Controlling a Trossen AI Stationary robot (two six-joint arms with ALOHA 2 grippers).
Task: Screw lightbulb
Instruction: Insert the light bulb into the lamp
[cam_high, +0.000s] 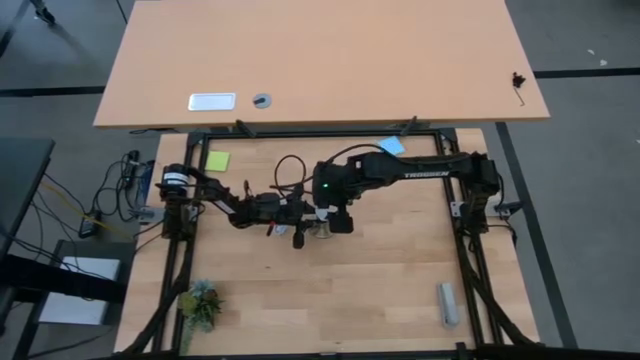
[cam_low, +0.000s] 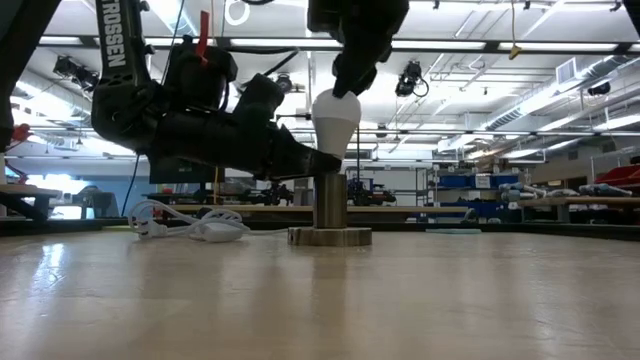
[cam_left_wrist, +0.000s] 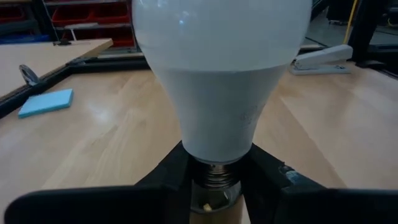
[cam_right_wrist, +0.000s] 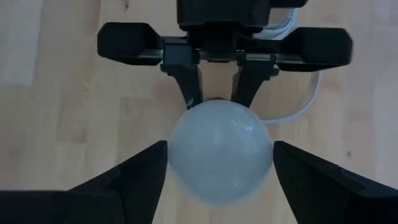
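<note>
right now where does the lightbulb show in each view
High view: mid-table under the right gripper, mostly hidden.
Low view: lightbulb upright on the socket base, centre.
Left wrist view: fills the upper middle, screw neck between the left gripper fingers.
Right wrist view: dome seen from above, centre.
Shared landmark: the socket base.

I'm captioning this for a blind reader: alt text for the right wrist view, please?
Seen from above, a white lightbulb sits between the right pincer's two dark fingers. Beyond it, the left pincer closes in at the bulb's neck, over a wooden table.
</note>
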